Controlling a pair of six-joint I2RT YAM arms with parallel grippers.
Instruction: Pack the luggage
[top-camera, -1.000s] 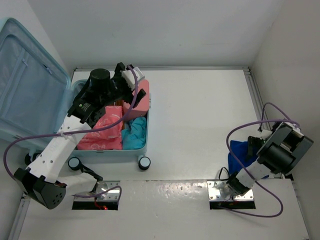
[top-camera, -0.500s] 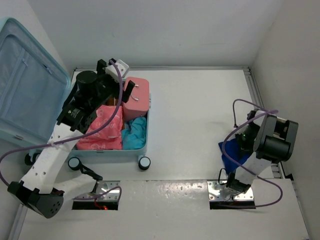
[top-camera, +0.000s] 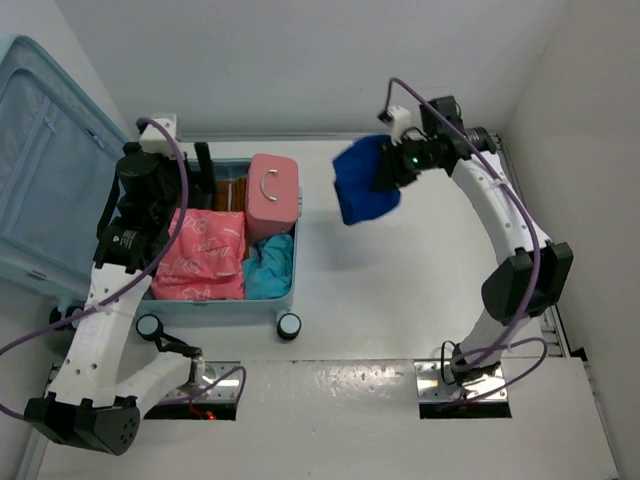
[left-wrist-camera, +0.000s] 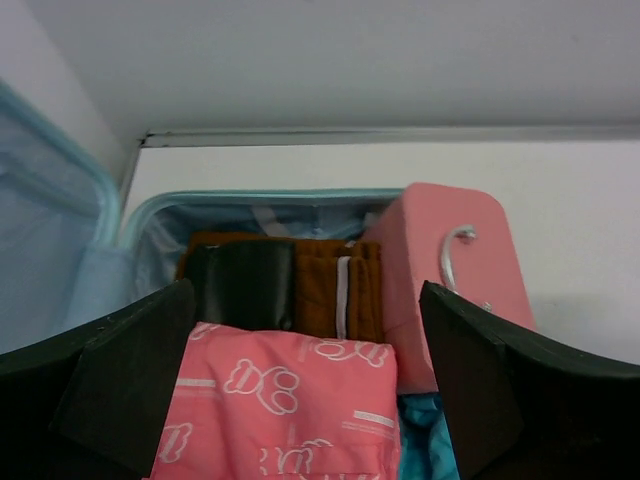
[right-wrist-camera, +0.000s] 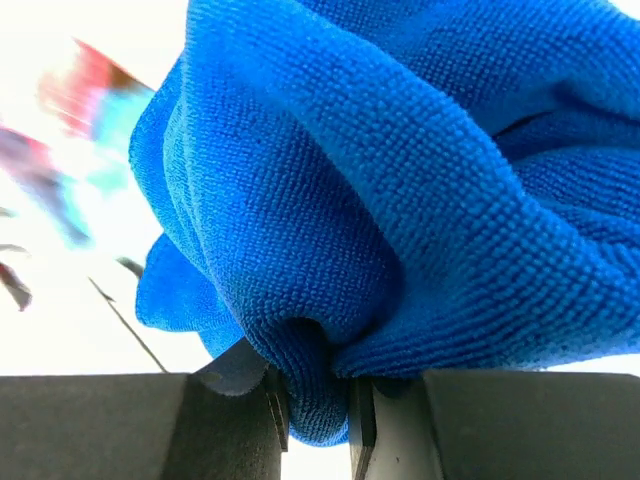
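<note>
The luggage (top-camera: 225, 303) lies open at the left, its lid (top-camera: 50, 160) propped up against the wall. Inside it are a pink printed garment (top-camera: 205, 255), a teal cloth (top-camera: 270, 268), brown and black folded clothes (left-wrist-camera: 300, 285) and a small pink case (top-camera: 273, 195). My left gripper (top-camera: 195, 172) hovers open over the far part of the luggage, holding nothing. In the left wrist view the left gripper (left-wrist-camera: 305, 400) hangs above the pink garment (left-wrist-camera: 280, 400). My right gripper (top-camera: 395, 170) is shut on a blue cloth (top-camera: 365, 190), which hangs in the air to the right of the pink case. The right wrist view shows a fold of the blue cloth (right-wrist-camera: 400, 180) pinched in the right gripper (right-wrist-camera: 318, 420).
Small wheels (top-camera: 289, 325) stick out at the luggage's near edge. White walls close in at the back and the right side. Purple cables (top-camera: 525, 240) loop along both arms. Two metal mounting plates (top-camera: 462, 380) sit at the near table edge.
The right gripper closed on the blue cloth at the near right and carried it up and across toward the far middle. The left gripper drew back leftward from the pink case, staying open.
</note>
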